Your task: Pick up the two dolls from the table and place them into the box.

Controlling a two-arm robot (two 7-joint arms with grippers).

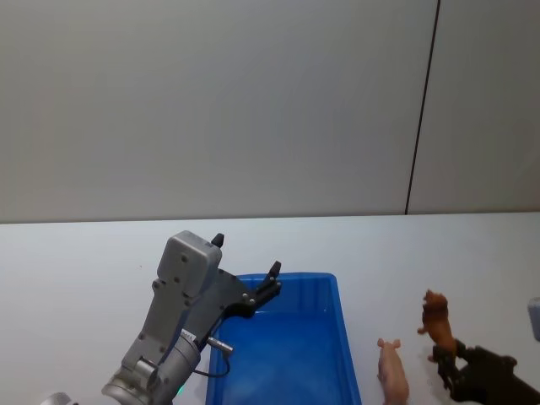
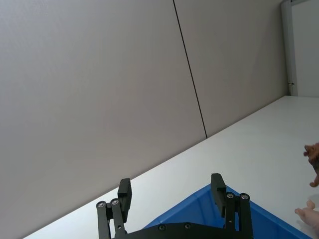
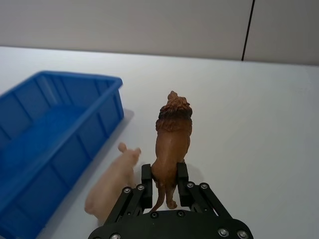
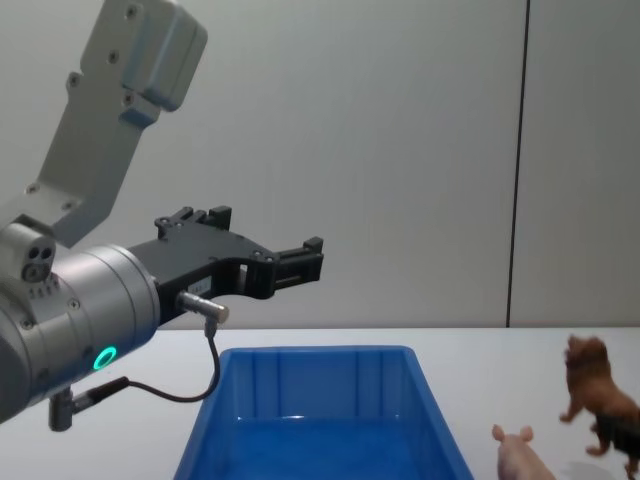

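My right gripper (image 3: 164, 175) is shut on the hindquarters of the brown lion doll (image 3: 172, 134), which stands upright at the table's right (image 1: 436, 319). In the chest view the lion (image 4: 592, 392) seems slightly above the white table (image 1: 76, 261). The pale pink pig doll (image 3: 112, 184) lies on the table between the lion and the blue box (image 3: 107, 117), close to the box's right wall (image 1: 344, 337). My left gripper (image 1: 246, 256) hangs open and empty in the air over the box's far left part (image 4: 262, 235).
A grey wall with a dark vertical seam (image 1: 422, 110) stands behind the table. Bare tabletop lies to the right of the lion (image 3: 259, 129) and beyond the box. The box's floor (image 1: 287, 359) is bare.
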